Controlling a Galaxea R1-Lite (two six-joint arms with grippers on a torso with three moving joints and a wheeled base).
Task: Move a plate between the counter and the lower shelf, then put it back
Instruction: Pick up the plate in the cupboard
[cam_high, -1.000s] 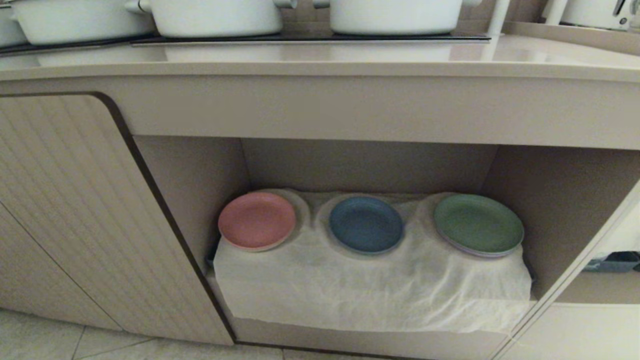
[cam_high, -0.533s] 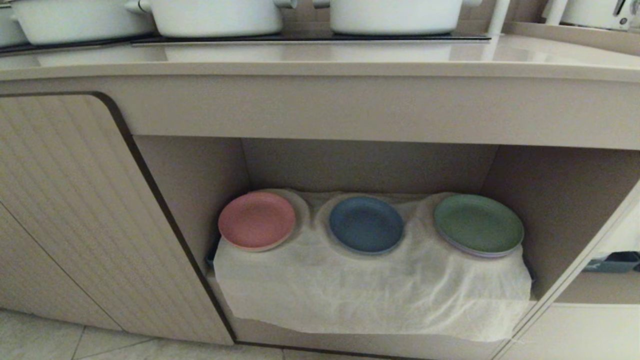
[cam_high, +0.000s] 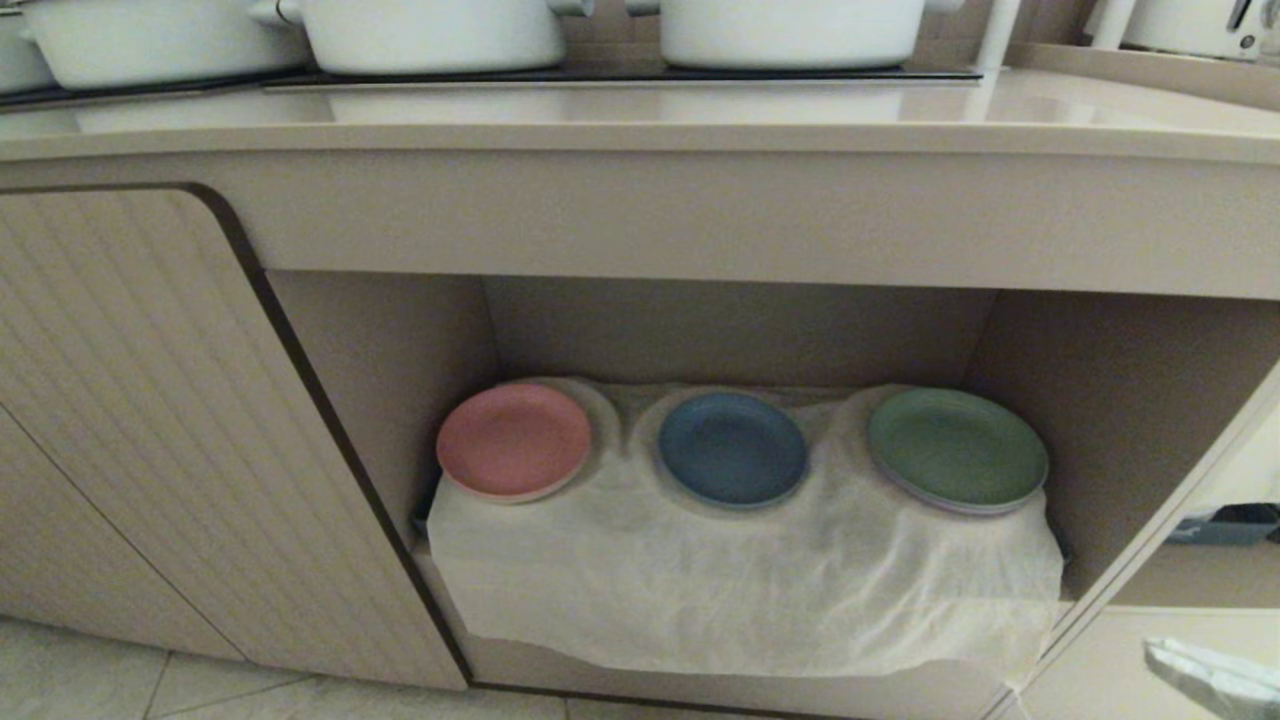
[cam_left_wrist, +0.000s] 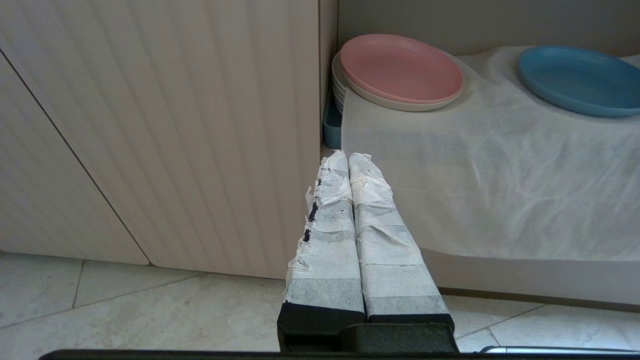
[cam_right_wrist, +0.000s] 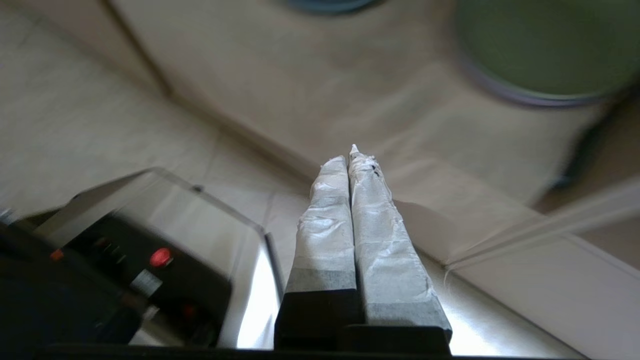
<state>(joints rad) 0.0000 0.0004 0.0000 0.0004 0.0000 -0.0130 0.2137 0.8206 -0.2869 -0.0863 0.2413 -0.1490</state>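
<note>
Blue plate (cam_high: 733, 448) flat, face up, round, middle of three plates on lower shelf (cam_high: 745, 560). Right gripper (cam_right_wrist: 352, 156) pressed together, empty; left gripper (cam_left_wrist: 347, 159) likewise.

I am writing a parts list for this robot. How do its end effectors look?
Both look alike. The left end effector has two long, tapering fingers wrapped in wrinkled, frayed white tape, on a black base. The right end effector has the same taped fingers and black base. No cables show.
</note>
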